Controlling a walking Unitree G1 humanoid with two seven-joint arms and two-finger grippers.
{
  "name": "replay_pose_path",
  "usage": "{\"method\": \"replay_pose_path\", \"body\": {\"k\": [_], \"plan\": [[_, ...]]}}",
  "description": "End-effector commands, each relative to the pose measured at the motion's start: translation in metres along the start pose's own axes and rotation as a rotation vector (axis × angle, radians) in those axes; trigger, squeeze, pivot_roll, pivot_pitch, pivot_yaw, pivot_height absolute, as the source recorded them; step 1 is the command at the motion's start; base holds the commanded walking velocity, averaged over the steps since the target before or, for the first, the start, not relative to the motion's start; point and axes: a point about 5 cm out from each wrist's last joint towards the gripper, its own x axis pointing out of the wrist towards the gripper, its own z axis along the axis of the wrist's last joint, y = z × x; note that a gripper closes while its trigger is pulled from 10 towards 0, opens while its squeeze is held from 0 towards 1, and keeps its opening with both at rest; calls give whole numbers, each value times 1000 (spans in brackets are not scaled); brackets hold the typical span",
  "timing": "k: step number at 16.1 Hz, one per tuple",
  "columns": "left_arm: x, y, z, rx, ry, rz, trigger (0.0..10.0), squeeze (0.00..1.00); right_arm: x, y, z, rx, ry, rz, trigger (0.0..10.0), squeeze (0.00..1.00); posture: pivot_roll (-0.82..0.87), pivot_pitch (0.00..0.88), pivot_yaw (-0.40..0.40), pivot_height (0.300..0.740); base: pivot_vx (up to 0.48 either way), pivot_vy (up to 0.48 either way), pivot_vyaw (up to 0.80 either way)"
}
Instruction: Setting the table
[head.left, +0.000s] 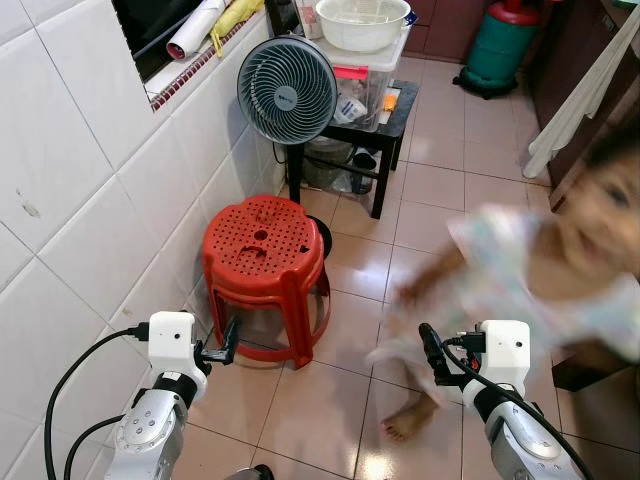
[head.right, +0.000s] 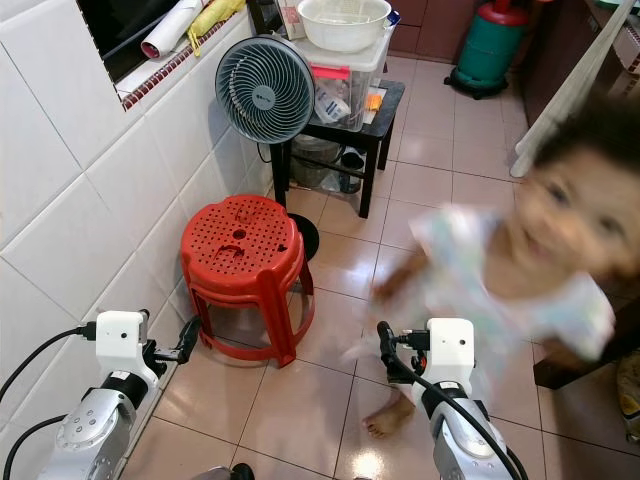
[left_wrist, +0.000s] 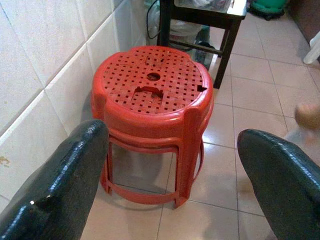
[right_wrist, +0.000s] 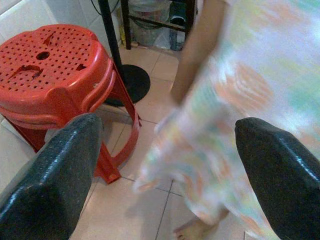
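My left gripper (head.left: 228, 340) is held low by the tiled wall, open and empty, facing a stack of red plastic stools (head.left: 265, 262). In the left wrist view the stools (left_wrist: 152, 87) stand a short way beyond the spread fingers (left_wrist: 65, 185). My right gripper (head.left: 430, 352) is open and empty too, level with the left one. A blurred, barefoot child in a light patterned dress (head.left: 520, 290) stands right in front of it; in the right wrist view the dress (right_wrist: 235, 90) is close to the fingers (right_wrist: 55, 175). A white bowl (head.left: 362, 22) rests on a plastic box farther off.
A white tiled wall (head.left: 80, 200) runs along my left. Behind the stools stand a pedestal fan (head.left: 287, 90) and a black side table (head.left: 395, 115) with clutter under it. A green gas cylinder (head.left: 503, 45) is at the back. A pale cloth (head.left: 580, 100) hangs at right.
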Motion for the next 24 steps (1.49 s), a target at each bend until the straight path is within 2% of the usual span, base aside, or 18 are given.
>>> {"method": "replay_pose_path", "body": {"k": [1,15,24], "plan": [[-2,1,-5,-3,27,-3,10000,0,-2,2,0,6,2,9,10000,0,-177,145,11,740,0,0,-500],[1,0,-2,-16,21,-28,10000,0,-2,3,-1,8,16,12,10000,0,-184,150,12,740,0,0,-767],[7,-2,6,-100,10,-78,10000,0,-2,2,0,20,10,0,10000,0,-191,149,15,740,0,0,-800]]}}
